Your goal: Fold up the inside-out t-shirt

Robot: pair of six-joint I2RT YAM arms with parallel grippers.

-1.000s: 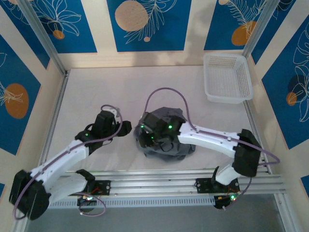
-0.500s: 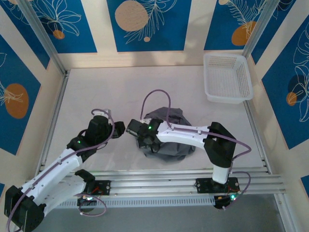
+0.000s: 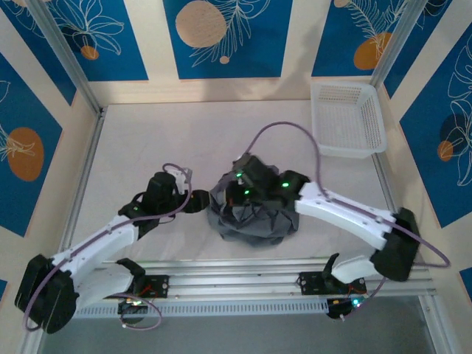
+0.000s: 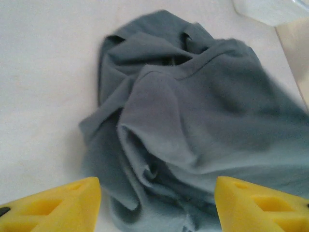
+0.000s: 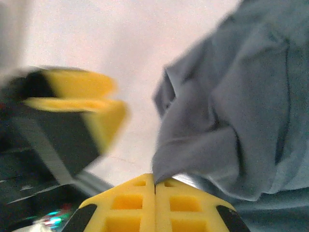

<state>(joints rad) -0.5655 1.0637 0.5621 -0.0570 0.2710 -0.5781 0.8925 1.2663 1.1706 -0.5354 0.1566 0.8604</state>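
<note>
Top view, risk: the inside-out t-shirt (image 3: 254, 221) lies bunched on the table (image 3: 147, 140). We judge that pulling one edge may drag the whole heap.
Top view, crowding: the right gripper (image 3: 226, 206) and the left gripper (image 3: 198, 200) are both at the t-shirt's left edge and could collide.
Top view, container: the white mesh basket (image 3: 346, 152) is well beyond the t-shirt's far right, with nothing in it.
Left wrist: the left gripper (image 4: 157, 193) has its jaws well apart, holding nothing, just before the t-shirt (image 4: 193, 111).
Right wrist: the right gripper (image 5: 154, 186) is closed tight on a thin t-shirt (image 5: 241, 96) fold. We think so shallow a nip may slip.
</note>
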